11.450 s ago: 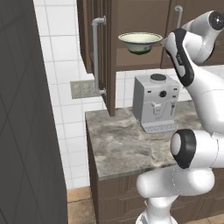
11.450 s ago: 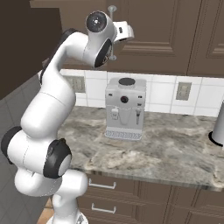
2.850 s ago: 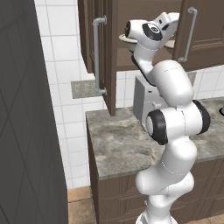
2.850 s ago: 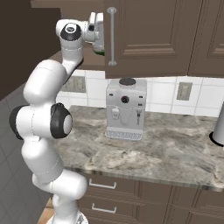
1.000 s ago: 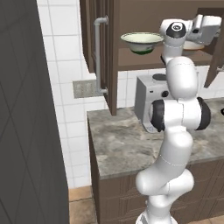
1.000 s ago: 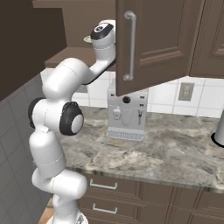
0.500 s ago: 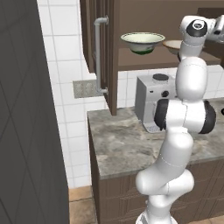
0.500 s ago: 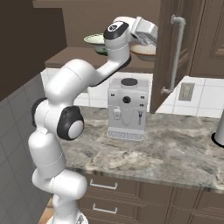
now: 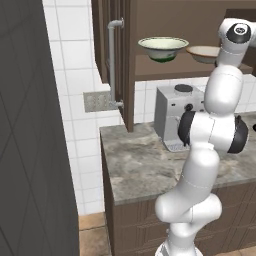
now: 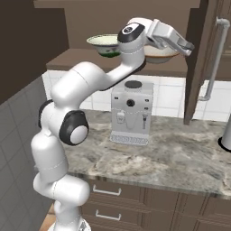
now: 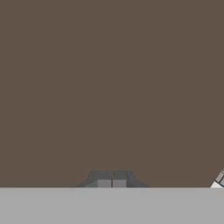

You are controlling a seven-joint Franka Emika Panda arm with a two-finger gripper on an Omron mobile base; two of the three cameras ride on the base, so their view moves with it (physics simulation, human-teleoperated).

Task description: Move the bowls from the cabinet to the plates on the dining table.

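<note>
Claw (image 11: 112, 183) closed, facing cabinet (image 11: 112, 87) panel.

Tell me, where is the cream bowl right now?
In the left base view the cream bowl sits on the open cabinet shelf, left of the tan bowl.

Open cabinet (image 9: 165, 67) shelf with cream bowl (image 9: 163, 48) left, tan bowl (image 9: 204, 53) just beside it.

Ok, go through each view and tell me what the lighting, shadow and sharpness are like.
Left base view: flat even light, soft focus; the cream-white bowl reads clearly against the shaded cabinet interior. Right base view: the same soft render, with the upper left corner dark. Hand view: uniform brown, no shading or detail, gripper tips together at the bottom.
</note>
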